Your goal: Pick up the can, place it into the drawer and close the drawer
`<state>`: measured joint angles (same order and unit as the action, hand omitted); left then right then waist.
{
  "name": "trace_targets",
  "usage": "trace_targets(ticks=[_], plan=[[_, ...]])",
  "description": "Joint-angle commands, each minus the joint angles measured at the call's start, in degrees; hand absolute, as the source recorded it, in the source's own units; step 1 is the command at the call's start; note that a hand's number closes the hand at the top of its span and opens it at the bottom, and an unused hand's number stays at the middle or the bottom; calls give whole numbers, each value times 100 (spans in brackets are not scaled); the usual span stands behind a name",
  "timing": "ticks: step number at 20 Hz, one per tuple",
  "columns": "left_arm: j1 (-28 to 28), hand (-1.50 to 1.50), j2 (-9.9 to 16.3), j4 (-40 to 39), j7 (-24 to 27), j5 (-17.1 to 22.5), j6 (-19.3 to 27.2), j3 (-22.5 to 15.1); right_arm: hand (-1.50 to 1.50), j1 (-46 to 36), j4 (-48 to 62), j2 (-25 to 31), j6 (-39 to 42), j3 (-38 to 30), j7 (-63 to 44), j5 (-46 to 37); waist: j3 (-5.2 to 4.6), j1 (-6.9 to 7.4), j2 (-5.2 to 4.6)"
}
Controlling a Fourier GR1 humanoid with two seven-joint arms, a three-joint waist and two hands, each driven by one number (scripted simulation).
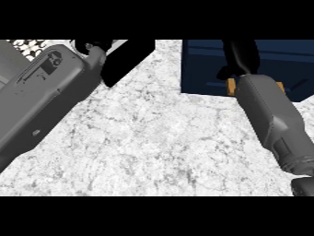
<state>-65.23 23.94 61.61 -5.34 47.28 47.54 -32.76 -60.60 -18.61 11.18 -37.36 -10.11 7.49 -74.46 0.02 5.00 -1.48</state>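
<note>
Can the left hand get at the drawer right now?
Probably not. The left hand sits at the view's far upper left, while the drawer lies under the right hand.

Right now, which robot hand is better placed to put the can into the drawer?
The right robot hand. It reaches over the dark blue drawer, with something orange, probably the drawer's handle, showing at its wrist. The left robot hand is up at the far left, away from the drawer.

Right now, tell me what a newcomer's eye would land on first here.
The big grey left forearm crossing the view's left side over the white marbled counter. Next, the dark blue drawer at upper right, where the right hand reaches in, an orange-brown thing showing beside its wrist.
</note>
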Motion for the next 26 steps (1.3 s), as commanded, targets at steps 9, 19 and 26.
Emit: trace_targets(ticks=[9, 19, 26], plan=[[278, -150, 224, 553, -306, -177, 80, -90, -150, -964, 625, 327, 109, -181, -279, -57, 9, 149, -31], [239, -150, 335, 741, -400, -164, 18, 31, -150, -1035, 729, -41, 1237, -1872, 1281, 1864, 47, 125, -51], [641, -150, 323, 1039, -294, -270, 102, -35, -150, -1239, 726, 151, 1683, -2494, 1565, 2466, 17, 166, -50]])
